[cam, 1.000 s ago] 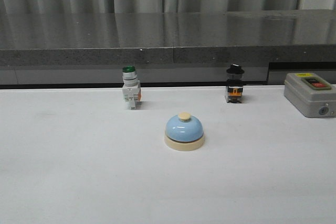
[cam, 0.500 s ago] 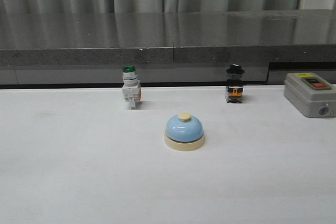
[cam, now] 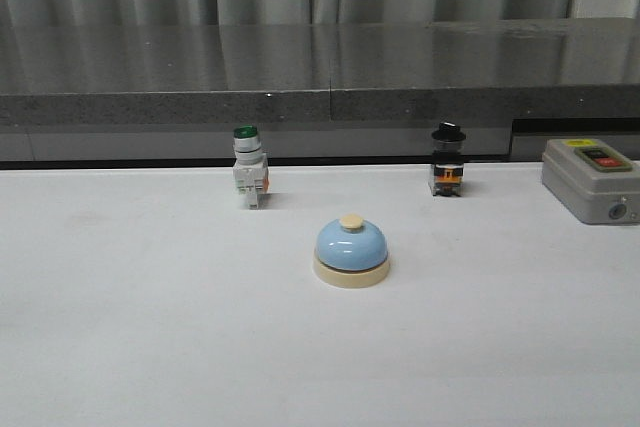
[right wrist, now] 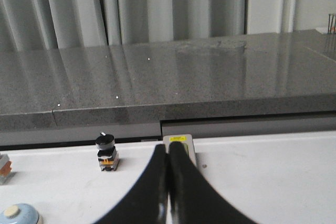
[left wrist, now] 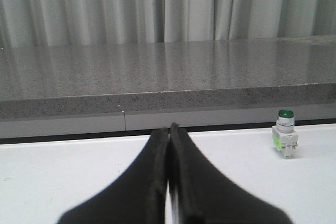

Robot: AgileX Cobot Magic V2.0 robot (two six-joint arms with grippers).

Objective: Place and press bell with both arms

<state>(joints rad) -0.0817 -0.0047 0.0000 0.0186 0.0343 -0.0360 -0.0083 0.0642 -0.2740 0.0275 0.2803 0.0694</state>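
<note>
Right now your bell (cam: 351,252) sits upright near the middle of the white table (cam: 120,347), untouched, cream button (cam: 351,221) on top. Neither arm shows in the front view. Both wrist views show the fingers pressed together with nothing between them: left gripper (left wrist: 168,129) and right gripper (right wrist: 167,148).

From the bell, the green-capped switch (cam: 249,179) stands at 11 o'clock, the black-capped switch (cam: 447,173) at 1 o'clock, and the grey box (cam: 590,178) at 2 o'clock by the table's right edge. All are well apart from the bell.

Risks, as I judge them:
- You're closed on both sides. Come down on the dome like that and you shove it instead of gripping it. Open first.
- The dome is smooth and rounded; pinch high and it likely squirts out. Go for the cream base (cam: 351,274).
- The right wrist view only catches the bell at its frame corner (right wrist: 18,215), and the left wrist view doesn't show it at all, so you can't rely on either for alignment yet.
- An off-centre press on the button may tip or slide the bell if the other arm isn't steadying it.
- A wide right-arm swing could clip the grey box (right wrist: 180,147), which sits just behind those fingers in that view.
</note>
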